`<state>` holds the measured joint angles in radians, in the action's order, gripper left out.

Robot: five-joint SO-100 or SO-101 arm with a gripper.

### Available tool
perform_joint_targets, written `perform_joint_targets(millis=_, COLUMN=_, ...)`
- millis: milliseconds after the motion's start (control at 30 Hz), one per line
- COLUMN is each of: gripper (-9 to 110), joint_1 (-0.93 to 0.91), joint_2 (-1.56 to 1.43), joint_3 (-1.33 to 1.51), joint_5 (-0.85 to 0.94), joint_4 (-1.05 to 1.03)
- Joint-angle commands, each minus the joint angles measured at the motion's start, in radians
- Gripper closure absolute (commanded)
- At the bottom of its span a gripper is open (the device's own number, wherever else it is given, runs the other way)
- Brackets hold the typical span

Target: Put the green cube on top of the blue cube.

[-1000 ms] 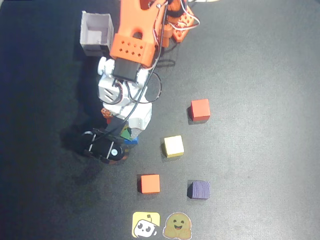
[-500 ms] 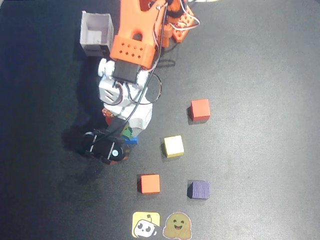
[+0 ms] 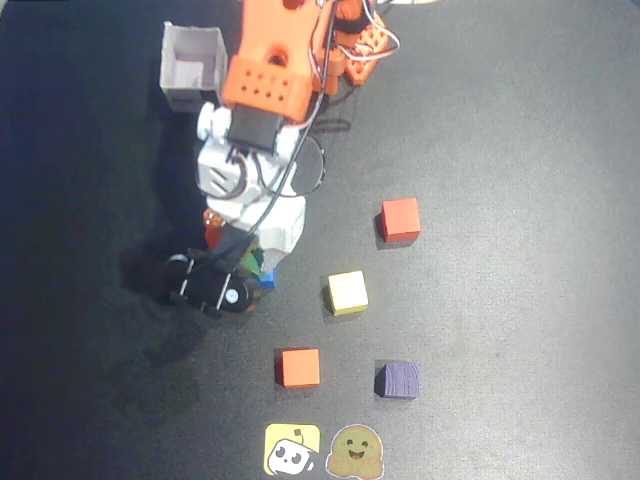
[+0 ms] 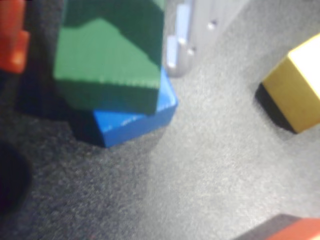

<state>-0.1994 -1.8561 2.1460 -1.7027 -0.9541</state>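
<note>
in the wrist view we see the green cube resting on the blue cube, skewed and overhanging its 9 o'clock edge. the jaws flank the green cube; we cannot tell whether they grip it. the yellow cube sits apart at 3 o'clock on the worktop.

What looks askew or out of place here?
In the wrist view the green cube lies over the blue cube but turned and offset, so a blue corner sticks out. Whether the pincer holds it is unclear.
</note>
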Motion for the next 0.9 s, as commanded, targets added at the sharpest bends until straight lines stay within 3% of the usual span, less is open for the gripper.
perform_joint_targets(millis=0, gripper=80, joint_1=-0.003, joint_2=-0.104, joint_3=0.012, joint_5=0.017, joint_4=-0.002)
perform_joint_targets(millis=167, gripper=81, joint_1=0.012, joint_2=-0.265, joint_3=0.092, joint_5=0.038, joint_4=-0.003)
perform_joint_targets(millis=333, gripper=96, joint_1=0.017, joint_2=-0.387, joint_3=0.135, joint_5=0.166, joint_4=-0.009)
perform_joint_targets(millis=533, gripper=101, joint_1=0.094, joint_2=-0.540, joint_3=0.221, joint_5=0.173, joint_4=-0.044)
perform_joint_targets(millis=867, gripper=101, joint_1=0.170, joint_2=-0.936, joint_3=0.468, joint_5=0.181, joint_4=-0.104)
